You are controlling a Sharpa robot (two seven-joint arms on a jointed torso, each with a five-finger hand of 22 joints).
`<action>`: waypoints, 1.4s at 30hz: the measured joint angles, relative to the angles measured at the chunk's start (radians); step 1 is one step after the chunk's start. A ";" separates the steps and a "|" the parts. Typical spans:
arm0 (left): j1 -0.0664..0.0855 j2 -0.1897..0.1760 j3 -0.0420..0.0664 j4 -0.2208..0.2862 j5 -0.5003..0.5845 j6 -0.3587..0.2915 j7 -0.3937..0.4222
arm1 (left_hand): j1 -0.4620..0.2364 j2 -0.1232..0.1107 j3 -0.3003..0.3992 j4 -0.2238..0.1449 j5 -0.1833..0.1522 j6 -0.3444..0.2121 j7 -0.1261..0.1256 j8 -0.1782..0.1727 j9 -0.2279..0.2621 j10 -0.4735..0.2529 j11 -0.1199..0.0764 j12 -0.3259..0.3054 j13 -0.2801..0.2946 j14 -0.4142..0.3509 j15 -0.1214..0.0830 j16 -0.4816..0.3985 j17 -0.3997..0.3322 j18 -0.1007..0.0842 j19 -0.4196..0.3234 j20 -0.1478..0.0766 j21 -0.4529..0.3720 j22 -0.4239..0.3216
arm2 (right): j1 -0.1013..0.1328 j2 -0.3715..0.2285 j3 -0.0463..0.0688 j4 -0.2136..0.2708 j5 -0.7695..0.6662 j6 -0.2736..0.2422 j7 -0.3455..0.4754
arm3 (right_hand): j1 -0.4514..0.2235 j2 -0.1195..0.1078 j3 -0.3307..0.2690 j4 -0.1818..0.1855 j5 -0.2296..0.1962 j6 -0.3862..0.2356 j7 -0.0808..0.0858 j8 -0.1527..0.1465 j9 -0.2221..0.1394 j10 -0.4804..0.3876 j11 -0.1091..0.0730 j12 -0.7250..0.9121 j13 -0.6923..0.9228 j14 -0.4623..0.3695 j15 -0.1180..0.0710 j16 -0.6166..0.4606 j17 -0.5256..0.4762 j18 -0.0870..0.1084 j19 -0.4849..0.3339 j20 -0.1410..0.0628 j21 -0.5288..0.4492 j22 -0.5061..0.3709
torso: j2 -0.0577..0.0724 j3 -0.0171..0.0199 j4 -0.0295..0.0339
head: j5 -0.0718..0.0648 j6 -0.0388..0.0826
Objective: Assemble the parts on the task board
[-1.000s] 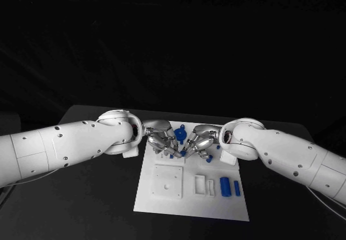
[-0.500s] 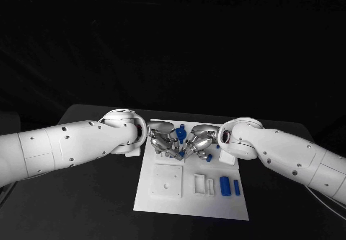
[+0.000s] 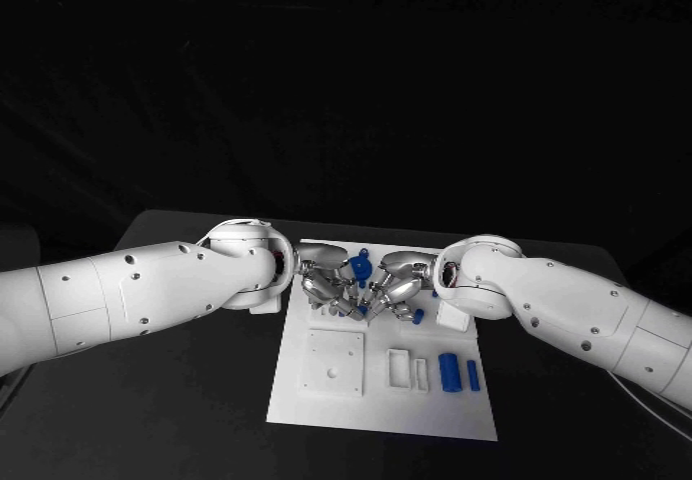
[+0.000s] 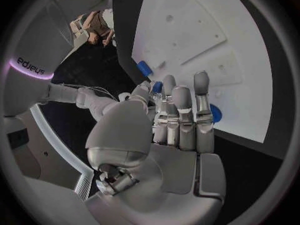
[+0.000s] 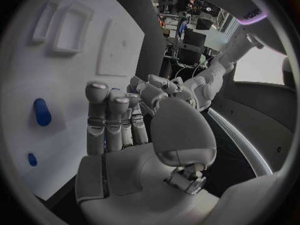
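The white task board [image 3: 378, 405] lies in the middle of the black table. Over its far half my left hand [image 3: 325, 287] and right hand [image 3: 392, 286] meet, fingertips close together. A small blue part [image 4: 156, 87] shows right at the left hand's fingertips, beside the right hand's fingers; I cannot tell which hand holds it. A bigger blue part [image 3: 359, 266] stands between the two hands at the board's far end. Another blue part [image 3: 417, 315] lies just beside the right hand. Two blue bars [image 3: 450, 372] [image 3: 472, 375] lie on the board's near right.
A raised white square block [image 3: 335, 365] and white slotted holders [image 3: 402, 368] sit on the board's near half. In the right wrist view, a blue peg [image 5: 42, 111] and a small blue dot [image 5: 31, 159] sit on the board. Black table surrounds the board.
The left hand has barely moved and is still close to the right hand. The right hand has barely shifted. The parts on the near half lie as before.
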 measured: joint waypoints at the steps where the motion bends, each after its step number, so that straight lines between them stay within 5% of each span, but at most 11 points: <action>1: 0.000 0.000 0.000 0.000 0.001 0.001 0.000 | 0.000 0.004 0.000 0.000 0.000 0.000 0.000 0.000 -0.001 -0.002 0.002 0.000 0.000 0.000 0.000 0.000 0.000 0.000 0.000 0.000 0.000 0.000 | 0.000 0.000 0.000 0.000 -0.001 0.001 0.000 | 0.000 0.000 0.000 0.000 0.000 0.000 0.000 0.000 0.000 0.000 0.000 0.000 0.000 0.000 0.000 0.000 0.000 0.000 0.000 0.000 0.000 0.000 | 0.000 0.0000 0.0000 | -0.001 0.000; 15: 0.000 0.001 0.000 0.001 0.021 0.008 0.003 | 0.025 0.033 0.010 -0.014 0.000 -0.002 -0.002 0.004 -0.014 -0.007 0.000 0.000 0.000 0.000 0.000 0.004 0.000 0.000 0.000 0.000 0.000 0.000 | 0.000 0.004 0.000 -0.007 -0.002 0.010 0.000 | 0.000 0.000 0.000 0.000 0.000 0.000 0.000 -0.003 0.000 0.000 0.000 0.000 0.000 0.000 0.000 0.000 0.000 0.000 0.000 0.000 0.000 0.000 | 0.000 -0.0003 0.0005 | -0.004 -0.002; 24: 0.000 0.004 0.000 0.000 0.030 0.017 0.004 | 0.048 0.056 0.009 -0.025 0.000 0.002 0.002 -0.017 -0.115 -0.007 0.000 0.000 -0.005 -0.007 0.000 0.008 -0.001 0.000 -0.004 0.004 0.000 0.000 | 0.000 0.005 0.000 -0.011 0.003 0.014 0.000 | 0.000 0.000 0.000 0.000 0.000 0.000 0.000 -0.003 -0.001 0.000 0.000 0.000 0.000 0.000 0.000 0.000 0.000 0.000 0.000 0.000 0.000 0.000 | 0.000 -0.0002 0.0003 | -0.006 -0.005; 42: -0.001 0.014 -0.002 -0.008 0.030 0.022 0.000 | 0.058 0.047 -0.003 -0.027 -0.010 0.008 0.003 -0.024 -0.201 -0.011 0.004 0.000 -0.010 -0.011 0.003 0.008 -0.003 0.000 -0.004 0.004 0.000 0.000 | 0.000 0.005 0.000 -0.018 0.037 0.024 -0.004 | 0.000 0.000 -0.003 -0.003 0.000 0.000 0.000 -0.003 0.000 0.000 0.000 0.000 0.002 0.000 0.000 0.000 0.000 0.000 0.000 0.000 -0.005 0.000 | 0.000 -0.0002 0.0000 | -0.015 -0.011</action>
